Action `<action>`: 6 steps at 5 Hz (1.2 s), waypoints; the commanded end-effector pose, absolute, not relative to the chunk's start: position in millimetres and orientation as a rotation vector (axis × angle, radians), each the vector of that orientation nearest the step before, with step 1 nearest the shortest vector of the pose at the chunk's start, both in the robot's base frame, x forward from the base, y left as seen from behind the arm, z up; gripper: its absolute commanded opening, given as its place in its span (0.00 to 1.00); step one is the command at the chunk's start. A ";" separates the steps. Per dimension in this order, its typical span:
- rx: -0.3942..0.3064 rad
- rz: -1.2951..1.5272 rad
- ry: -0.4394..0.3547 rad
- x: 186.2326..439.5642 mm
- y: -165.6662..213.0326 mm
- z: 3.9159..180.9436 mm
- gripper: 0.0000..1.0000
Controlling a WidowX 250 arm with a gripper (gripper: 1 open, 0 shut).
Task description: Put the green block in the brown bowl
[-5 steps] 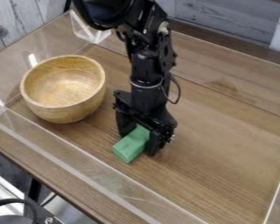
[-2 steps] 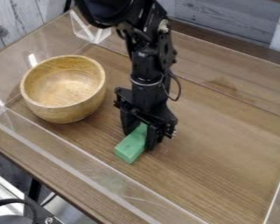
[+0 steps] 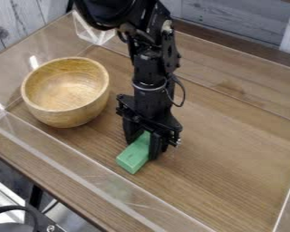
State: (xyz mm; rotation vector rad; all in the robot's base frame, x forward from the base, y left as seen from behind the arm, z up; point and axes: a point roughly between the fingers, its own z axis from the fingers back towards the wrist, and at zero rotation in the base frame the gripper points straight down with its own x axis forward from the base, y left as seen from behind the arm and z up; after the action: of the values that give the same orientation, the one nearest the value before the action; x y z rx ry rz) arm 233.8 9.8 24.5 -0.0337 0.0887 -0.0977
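A bright green block (image 3: 135, 155) lies on the wooden table, near the front. My black gripper (image 3: 148, 142) points straight down over its far end, and its fingers are shut on that end of the block. The near end of the block sticks out toward the camera. The brown bowl (image 3: 65, 91), round and of light wood, stands empty to the left of the gripper, about a hand's width away.
A clear plastic wall (image 3: 62, 159) runs along the table's front and left edges. The wooden tabletop (image 3: 238, 145) stretches to the right of the arm. Pale planks (image 3: 232, 18) line the back.
The gripper's fingers have closed in on the far end of the green block. The block has shifted slightly. The arm has moved slightly.
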 end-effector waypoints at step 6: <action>-0.007 0.105 -0.082 256.3 139.2 107.0 0.00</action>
State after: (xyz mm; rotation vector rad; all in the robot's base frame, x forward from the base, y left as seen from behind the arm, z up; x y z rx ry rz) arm 247.9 132.9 91.8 -0.0357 -0.0269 0.1075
